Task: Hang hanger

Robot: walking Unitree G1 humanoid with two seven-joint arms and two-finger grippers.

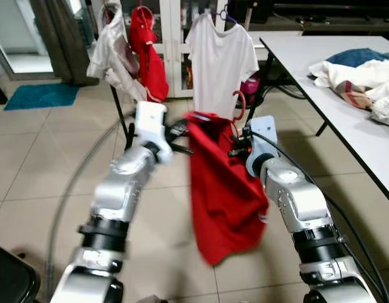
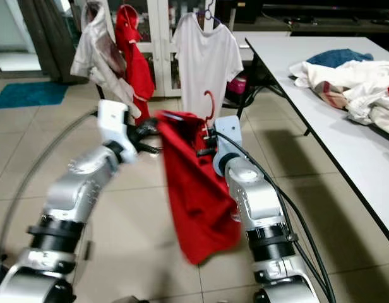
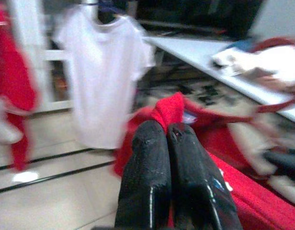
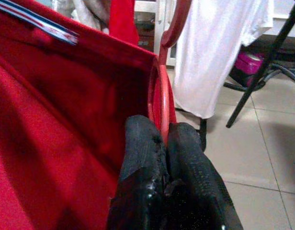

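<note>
While the robot stands on the tiled floor (image 1: 30,170), both arms are raised in front of it with a red shirt (image 1: 223,196) stretched between them. The left gripper (image 3: 167,132) has its two black fingers pressed tight together on a fold of the red cloth, at the shirt's upper left corner in the head views. The right gripper (image 4: 164,139) is closed too, its fingers pinched around the red hanger (image 4: 162,96), which runs up just past the fingertips along the shirt's edge. In the left eye view the hanger's hook (image 1: 240,104) pokes up above the shirt, right beside the right gripper and in front of the white shirt. The red shirt droops from those two grips, its body hanging down between the silver arms, well off the floor.

Beyond it stands the rack (image 1: 122,113), well apart from the grippers. On it hang a white shirt (image 1: 221,60) on a dark hanger, a second red garment (image 1: 149,57) and a pale one (image 1: 112,53) to its left. A cabinet (image 1: 172,38) sits behind them. A white table (image 1: 346,120) runs along the robot's right, with a heap of clothes (image 1: 365,79) at its far part. A blue mat (image 1: 40,96) lies on the floor at far left.
</note>
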